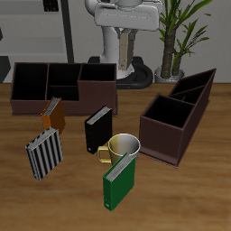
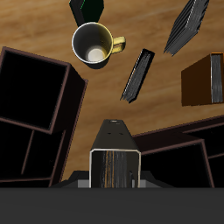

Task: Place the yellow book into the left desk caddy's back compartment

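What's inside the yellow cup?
Nothing that shows. The wrist view looks straight down into the cup, and only its pale, bare bottom is there. In the exterior view, the cup's own wall covers the bottom.

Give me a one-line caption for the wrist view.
Yellow book held high above the table, the left desk caddy off to one side, mug and striped book beyond.

The middle of the bench (image 1: 180, 194) is crowded. A mug (image 1: 124, 148), a green book (image 1: 117, 180), a black book (image 1: 97, 129), a striped book (image 1: 43, 154) and a small orange book (image 1: 53, 114) are packed close there. Bare wood is seen between the mug and the left desk caddy (image 1: 176, 119). Its bins are open on top.
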